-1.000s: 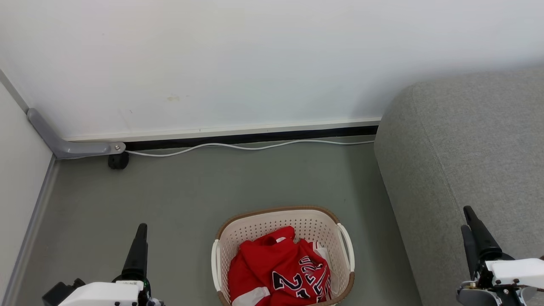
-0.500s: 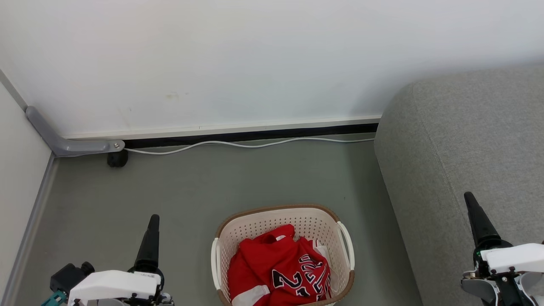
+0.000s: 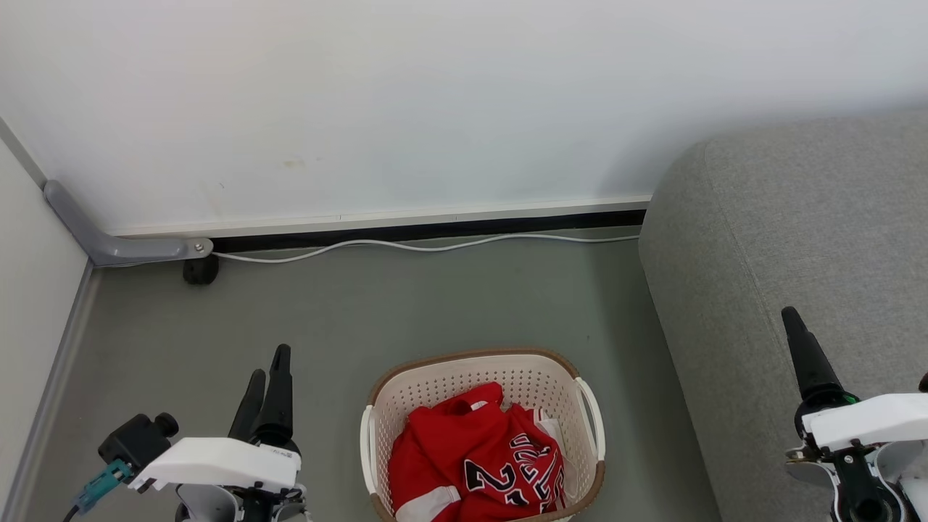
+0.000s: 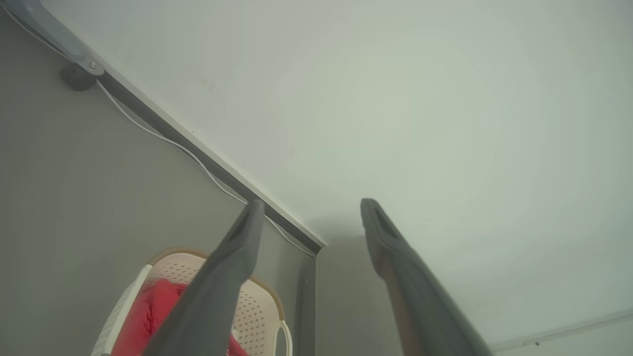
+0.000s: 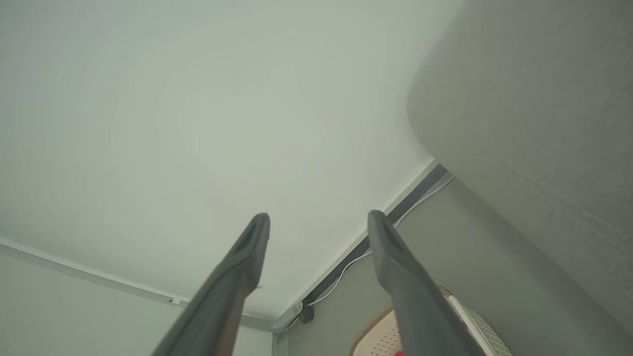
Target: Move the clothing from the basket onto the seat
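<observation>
Since a second ago both hands have climbed higher in the head view, and the left hand [image 3: 268, 362] has also shifted toward the basket [image 3: 471, 355]; its two dark fingers, which overlapped as one before, now show separately. The left hand sits at the lower left over the grey floor [image 3: 362, 304], beside the basket and not touching it, fingers pointing up the view with a slight lean to the right from a white wrist housing. In the left wrist view its fingers [image 4: 247, 232] stand apart with nothing between them, aimed at the pale wall [image 4: 420, 99], with the basket [image 4: 262, 311] and a patch of red clothing [image 4: 153, 306] low in the picture. The right hand [image 3: 789, 315] is at the lower right, in front of the light grey seat [image 3: 797, 217], its fingers lined up as one dark spike leaning slightly left. The right wrist view shows this hand [image 5: 319, 216] spread too, holding nothing, with the seat [image 5: 544, 123] to its right. The clothing [image 3: 471, 457], a red jersey with black, white-edged lettering, lies crumpled inside the basket, which stands on the floor just left of the seat.
</observation>
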Controlling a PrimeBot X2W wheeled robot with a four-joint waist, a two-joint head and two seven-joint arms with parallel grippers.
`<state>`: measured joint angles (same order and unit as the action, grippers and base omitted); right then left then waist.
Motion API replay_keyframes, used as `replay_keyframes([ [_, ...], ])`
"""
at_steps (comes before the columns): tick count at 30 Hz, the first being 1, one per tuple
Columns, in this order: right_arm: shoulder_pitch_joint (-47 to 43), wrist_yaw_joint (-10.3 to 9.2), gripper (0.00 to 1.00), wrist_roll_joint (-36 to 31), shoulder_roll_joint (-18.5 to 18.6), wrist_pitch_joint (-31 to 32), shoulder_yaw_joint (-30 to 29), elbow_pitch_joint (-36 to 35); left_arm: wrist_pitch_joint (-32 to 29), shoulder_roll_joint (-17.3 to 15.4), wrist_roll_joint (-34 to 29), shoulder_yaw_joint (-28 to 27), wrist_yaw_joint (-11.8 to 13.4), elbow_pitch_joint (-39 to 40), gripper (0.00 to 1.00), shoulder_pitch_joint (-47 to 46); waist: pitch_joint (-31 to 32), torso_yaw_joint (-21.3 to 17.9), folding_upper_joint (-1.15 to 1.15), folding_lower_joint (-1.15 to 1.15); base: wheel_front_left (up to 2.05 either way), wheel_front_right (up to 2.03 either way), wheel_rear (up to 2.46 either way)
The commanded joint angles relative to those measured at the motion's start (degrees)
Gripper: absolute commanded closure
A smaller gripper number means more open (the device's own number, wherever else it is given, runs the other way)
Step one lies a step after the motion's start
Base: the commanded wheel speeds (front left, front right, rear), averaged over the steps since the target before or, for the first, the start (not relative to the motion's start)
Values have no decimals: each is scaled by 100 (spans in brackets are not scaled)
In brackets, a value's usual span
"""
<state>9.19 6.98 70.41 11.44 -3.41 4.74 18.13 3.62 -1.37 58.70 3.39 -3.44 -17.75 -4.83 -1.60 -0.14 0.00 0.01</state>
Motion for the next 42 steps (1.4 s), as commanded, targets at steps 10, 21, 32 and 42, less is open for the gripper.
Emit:
replay_keyframes([
  [10, 409, 29, 0, -833, 362, -245, 350, -24, 224, -94, -1075, 148, 205, 94, 0, -420, 27, -10, 0, 0, 0, 0, 0],
  [21, 577, 33, 0, -1500, 576, -429, 678, 70, 408, -105, -2063, 268, 492, 0, 0, -506, 22, -8, 0, 0, 0, 0, 0],
  [32, 747, 38, 0, -2037, 796, -614, 1005, 188, 593, -117, -2976, 290, 834, -90, 0, -582, 9, 2, 0, 0, 0, 0, 0],
  [42, 878, 41, 0, -2483, 963, -765, 1194, 266, 745, -126, -3707, 334, 1076, -85, 0, -625, -1, -3, 0, 0, 0, 0, 0],
])
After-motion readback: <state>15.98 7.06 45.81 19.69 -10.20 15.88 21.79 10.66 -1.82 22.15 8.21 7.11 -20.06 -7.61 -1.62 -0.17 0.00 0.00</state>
